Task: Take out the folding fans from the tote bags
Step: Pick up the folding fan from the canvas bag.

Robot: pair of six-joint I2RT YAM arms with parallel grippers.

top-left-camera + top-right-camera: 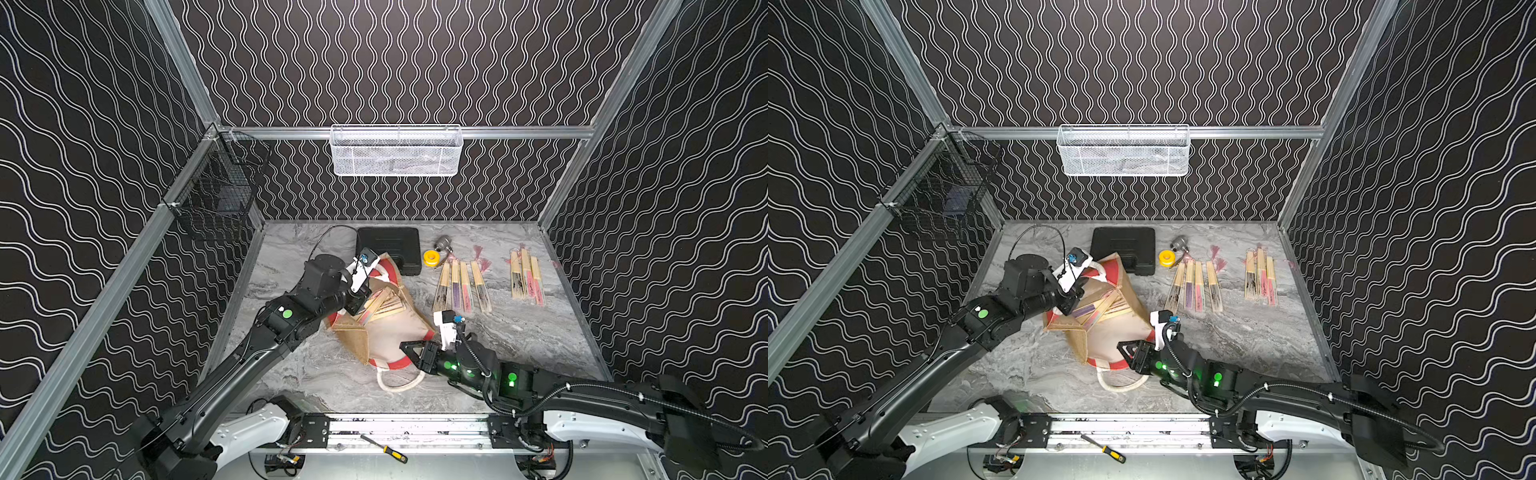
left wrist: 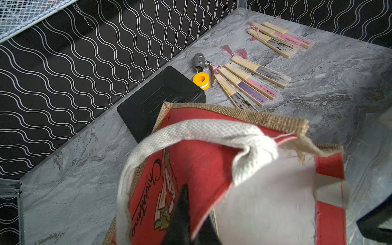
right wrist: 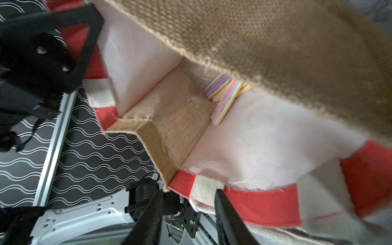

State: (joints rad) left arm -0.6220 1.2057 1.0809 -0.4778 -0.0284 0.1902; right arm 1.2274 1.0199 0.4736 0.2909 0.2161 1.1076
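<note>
L gripper (image 2: 194,214) pinching boxy tan jute tote bag (image 1: 353,343) rim, propping it open; R gripper (image 1: 409,355), unclenched, facing the open bag.

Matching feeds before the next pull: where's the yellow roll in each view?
Top view: yellow roll right of the black case.
Top view: likewise.
Left wrist: roll between case and fans.
Right wrist: not in it.
Shared landmark: tote bag.
</note>
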